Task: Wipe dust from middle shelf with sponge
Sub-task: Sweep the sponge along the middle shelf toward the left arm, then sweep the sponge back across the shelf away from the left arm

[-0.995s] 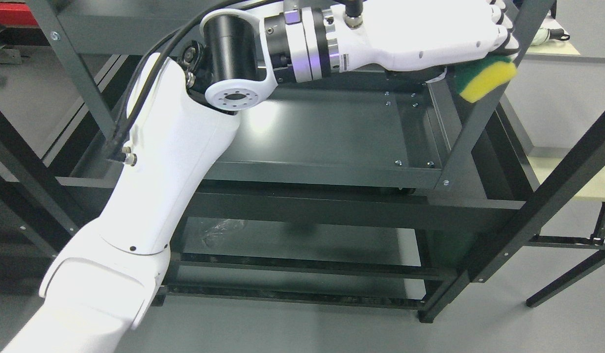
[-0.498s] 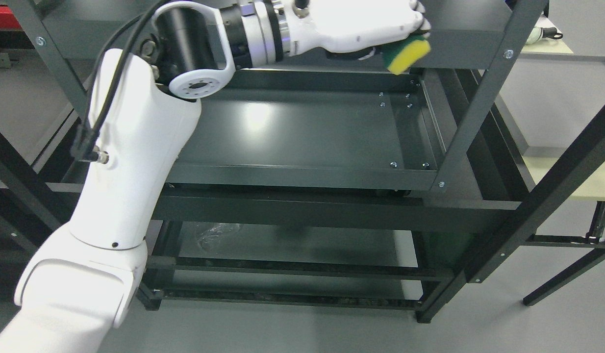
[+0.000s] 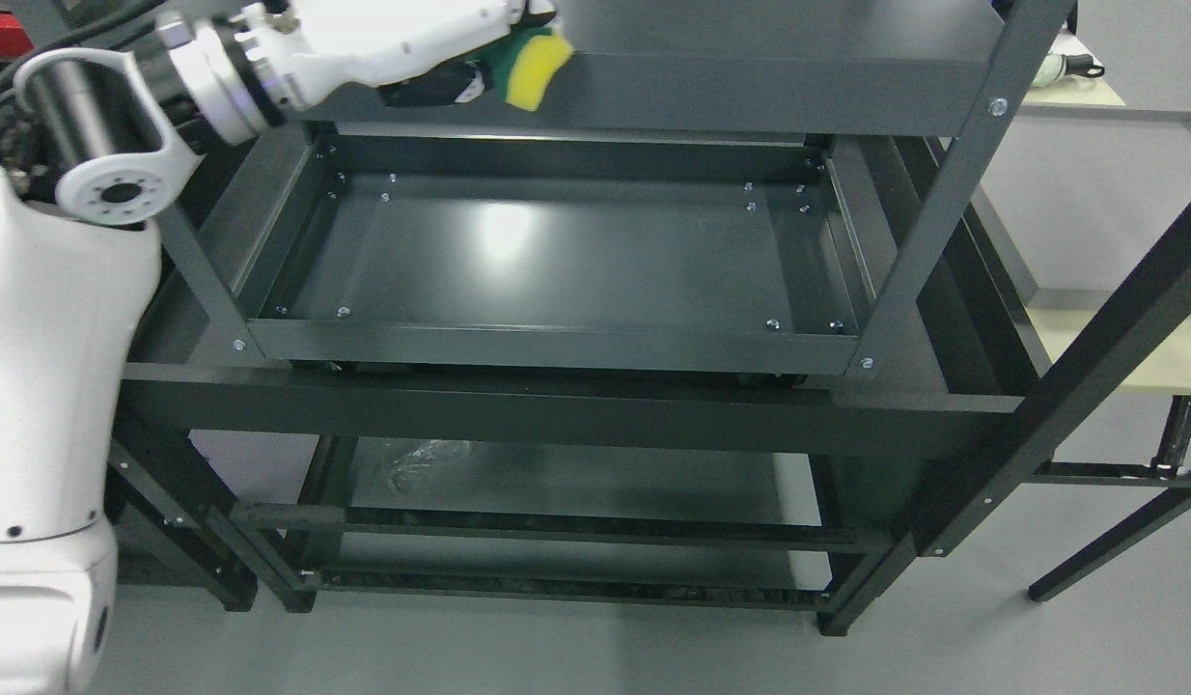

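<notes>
A yellow and green sponge (image 3: pixel 531 64) is held in my left hand (image 3: pixel 480 53) at the top of the picture, left of the middle. The hand is shut on it, in front of the top shelf's front rim (image 3: pixel 750 97). Below lies the dark grey middle shelf (image 3: pixel 557 251), a shallow tray with raised rims, bare and glossy. The hand and sponge hang above its back left part, not touching it. My white left arm (image 3: pixel 45 319) runs up the left edge. The right arm does not show.
Dark metal uprights (image 3: pixel 933 203) frame the rack at its front corners. A bottom shelf (image 3: pixel 557 483) carries a crumpled clear plastic wrap (image 3: pixel 427 454). A black diagonal bar (image 3: pixel 1117 338) and a pale table (image 3: pixel 1136 338) stand at the right. Grey floor lies around.
My left hand has carried the sponge from the rack's right end to the left along the top shelf's front rim. The arm has swung left and uncovered the middle shelf's left half.
</notes>
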Robot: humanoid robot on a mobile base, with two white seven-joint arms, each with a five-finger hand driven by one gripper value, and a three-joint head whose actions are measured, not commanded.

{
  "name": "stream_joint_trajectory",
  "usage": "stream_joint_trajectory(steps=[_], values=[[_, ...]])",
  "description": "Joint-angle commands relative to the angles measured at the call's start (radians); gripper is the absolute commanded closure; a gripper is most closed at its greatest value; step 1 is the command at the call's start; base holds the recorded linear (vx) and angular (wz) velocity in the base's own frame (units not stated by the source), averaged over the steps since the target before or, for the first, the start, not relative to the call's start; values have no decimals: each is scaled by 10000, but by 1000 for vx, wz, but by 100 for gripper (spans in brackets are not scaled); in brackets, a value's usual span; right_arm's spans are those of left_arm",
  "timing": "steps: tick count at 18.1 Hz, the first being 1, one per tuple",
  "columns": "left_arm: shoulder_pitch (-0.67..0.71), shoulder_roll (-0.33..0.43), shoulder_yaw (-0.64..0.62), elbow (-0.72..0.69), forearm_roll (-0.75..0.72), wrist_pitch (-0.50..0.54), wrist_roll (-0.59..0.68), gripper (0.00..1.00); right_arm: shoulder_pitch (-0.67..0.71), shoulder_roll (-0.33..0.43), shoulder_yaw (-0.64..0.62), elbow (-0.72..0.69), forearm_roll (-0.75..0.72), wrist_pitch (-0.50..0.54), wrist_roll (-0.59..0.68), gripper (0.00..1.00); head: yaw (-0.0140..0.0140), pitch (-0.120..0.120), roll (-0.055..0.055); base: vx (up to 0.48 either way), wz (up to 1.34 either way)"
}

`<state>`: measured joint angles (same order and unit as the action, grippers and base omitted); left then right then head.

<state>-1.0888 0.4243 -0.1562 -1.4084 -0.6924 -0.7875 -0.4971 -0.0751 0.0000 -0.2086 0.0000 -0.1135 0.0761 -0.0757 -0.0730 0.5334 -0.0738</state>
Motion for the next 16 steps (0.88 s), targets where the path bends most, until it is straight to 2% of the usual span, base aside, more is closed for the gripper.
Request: stream_joint_trajectory(steps=[1, 4, 5, 6, 9, 14, 15, 16], values=[[1405, 4453, 2389, -182, 1952, 21, 1, 99, 0, -175, 0, -175, 0, 6, 21, 0, 0, 0, 0, 0, 0], [1883, 4302, 2683, -182, 1893, 21, 1, 99, 0, -175, 0, -175, 0, 6, 21, 0, 0, 0, 0, 0, 0], [1747, 3845, 2470, -182, 1801, 21, -14, 99, 0, -175, 0, -175, 0, 6, 21, 0, 0, 0, 0, 0, 0], [1138, 2854, 1906, -197, 1497, 21, -30, 99, 0, -175, 0, -175, 0, 6, 21, 0, 0, 0, 0, 0, 0], [-735, 582, -42, -90, 285, 21, -45, 99, 0, -175, 0, -175, 0, 6, 21, 0, 0, 0, 0, -1, 8], [-1430, -3591, -2024, 583, -2060, 21, -45, 99, 0, -175, 0, -175, 0, 6, 21, 0, 0, 0, 0, 0, 5], [-1461, -4069, -2361, 904, -2536, 21, -45, 99, 0, -175, 0, -175, 0, 6, 21, 0, 0, 0, 0, 0, 0], [-1476, -4069, -2607, 1166, -2860, 21, -30, 99, 0, -175, 0, -175, 0, 6, 21, 0, 0, 0, 0, 0, 0]])
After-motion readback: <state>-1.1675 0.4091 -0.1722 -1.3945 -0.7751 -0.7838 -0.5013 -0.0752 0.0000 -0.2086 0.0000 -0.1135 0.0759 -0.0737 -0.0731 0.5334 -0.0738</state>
